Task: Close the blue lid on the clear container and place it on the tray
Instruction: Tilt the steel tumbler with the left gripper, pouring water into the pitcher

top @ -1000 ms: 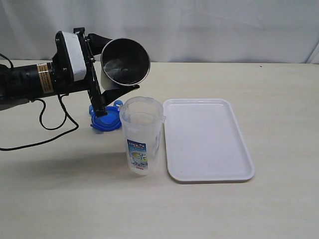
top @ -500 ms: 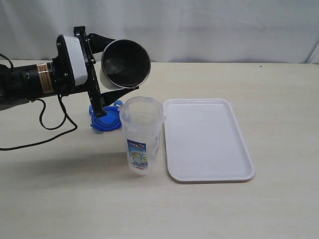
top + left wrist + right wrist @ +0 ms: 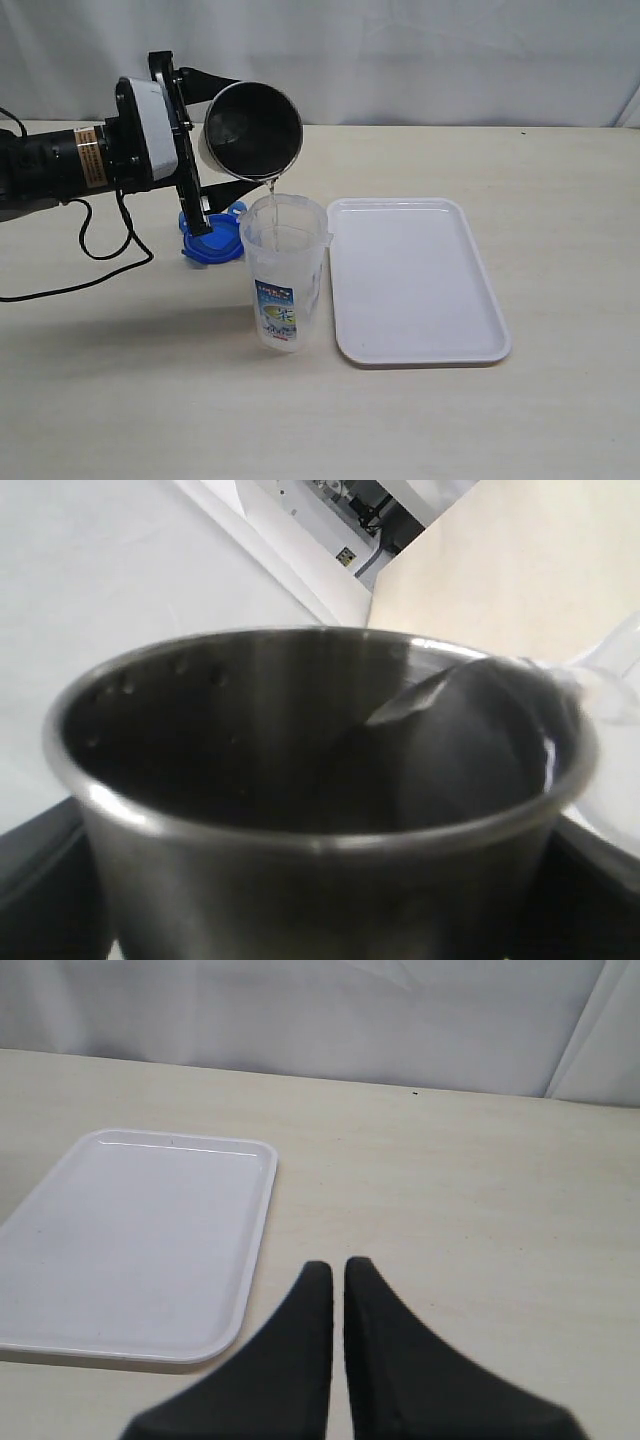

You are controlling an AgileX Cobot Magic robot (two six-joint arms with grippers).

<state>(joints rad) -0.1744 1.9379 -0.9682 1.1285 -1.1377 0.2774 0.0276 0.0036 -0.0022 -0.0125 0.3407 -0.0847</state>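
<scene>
Pouring a thin stream of water (image 3: 271, 195) into the clear container (image 3: 285, 275) at centre frame, the tilted steel cup (image 3: 262, 120) sits pinched in the left end effector (image 3: 242, 130). Its lower finger partly hides the blue lid (image 3: 215, 247) on the counter (image 3: 500, 420), left of the container. The tray (image 3: 420, 345) lies just right. Only the right wrist view shows the right end effector (image 3: 335, 1280), pressed together near the tray.
</scene>
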